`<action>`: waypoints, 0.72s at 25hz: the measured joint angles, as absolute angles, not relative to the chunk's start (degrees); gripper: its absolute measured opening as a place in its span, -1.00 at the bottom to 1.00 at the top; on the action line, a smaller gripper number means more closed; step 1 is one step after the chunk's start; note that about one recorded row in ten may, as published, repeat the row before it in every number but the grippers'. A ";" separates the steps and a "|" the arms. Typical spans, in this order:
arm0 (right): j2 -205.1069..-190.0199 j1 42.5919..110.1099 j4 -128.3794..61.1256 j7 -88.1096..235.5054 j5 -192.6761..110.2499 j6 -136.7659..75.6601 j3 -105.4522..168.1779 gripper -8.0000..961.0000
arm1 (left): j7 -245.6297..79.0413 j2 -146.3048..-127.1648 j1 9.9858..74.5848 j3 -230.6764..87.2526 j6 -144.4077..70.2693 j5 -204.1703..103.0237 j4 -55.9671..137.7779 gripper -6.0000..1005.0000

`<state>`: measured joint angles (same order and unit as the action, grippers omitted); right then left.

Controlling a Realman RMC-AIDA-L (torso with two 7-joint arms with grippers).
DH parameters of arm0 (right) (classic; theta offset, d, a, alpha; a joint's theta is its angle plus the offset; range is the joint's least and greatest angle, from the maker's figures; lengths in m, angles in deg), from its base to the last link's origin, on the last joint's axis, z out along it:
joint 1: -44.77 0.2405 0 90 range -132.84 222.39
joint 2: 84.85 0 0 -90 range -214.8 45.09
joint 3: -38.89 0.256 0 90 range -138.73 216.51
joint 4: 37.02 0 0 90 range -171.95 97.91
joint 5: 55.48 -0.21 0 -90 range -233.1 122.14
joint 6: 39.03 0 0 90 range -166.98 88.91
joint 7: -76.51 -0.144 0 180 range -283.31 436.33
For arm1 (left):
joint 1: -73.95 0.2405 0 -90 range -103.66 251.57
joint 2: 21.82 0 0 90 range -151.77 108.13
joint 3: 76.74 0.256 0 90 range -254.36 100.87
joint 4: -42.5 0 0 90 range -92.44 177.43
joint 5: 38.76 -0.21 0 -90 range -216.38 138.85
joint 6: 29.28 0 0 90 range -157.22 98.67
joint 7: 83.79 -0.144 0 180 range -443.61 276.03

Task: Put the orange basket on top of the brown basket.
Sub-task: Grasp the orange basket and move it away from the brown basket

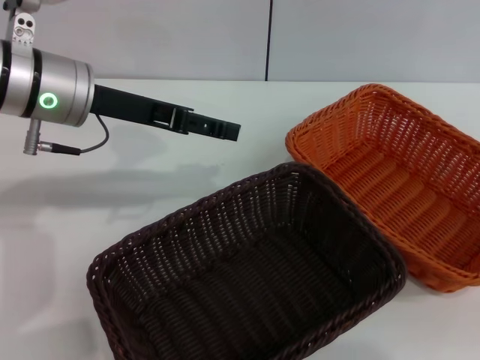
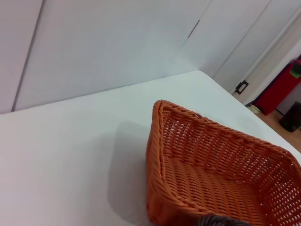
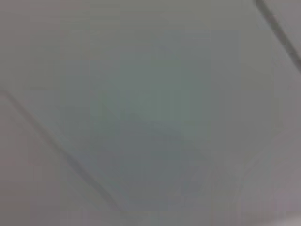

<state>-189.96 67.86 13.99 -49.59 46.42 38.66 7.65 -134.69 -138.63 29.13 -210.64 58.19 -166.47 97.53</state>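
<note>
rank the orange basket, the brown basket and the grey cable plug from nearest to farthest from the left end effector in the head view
From the left end effector, head view:
1. Orange basket, its near corner just to the robot's right of the tip.
2. Brown basket, its far rim below the tip, almost as close; hard to call against the orange basket.
3. Grey cable plug, back beside the wrist.

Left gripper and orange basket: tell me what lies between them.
Nothing but bare white table. In the head view, the left gripper hangs above the tabletop, apart from the orange basket, with no object in the gap.
</note>
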 joint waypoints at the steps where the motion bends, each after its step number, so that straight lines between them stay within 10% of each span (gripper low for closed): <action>1: -189.29 68.93 16.14 -52.66 50.92 41.81 9.51 0.28 | -134.95 -138.62 29.13 -210.63 58.01 -166.46 97.46 0.72; 8: -182.87 81.60 23.43 -65.11 85.40 63.18 18.79 0.28 | -136.06 -138.36 29.31 -210.74 55.59 -166.40 95.65 0.72; 18: -181.53 89.58 22.15 -66.33 98.32 74.48 14.01 0.28 | -136.73 -138.26 29.19 -210.33 53.62 -166.43 93.93 0.72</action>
<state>-181.53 89.58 22.15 -66.33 98.32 74.48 14.01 -136.73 -138.26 29.19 -210.33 53.62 -166.43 93.93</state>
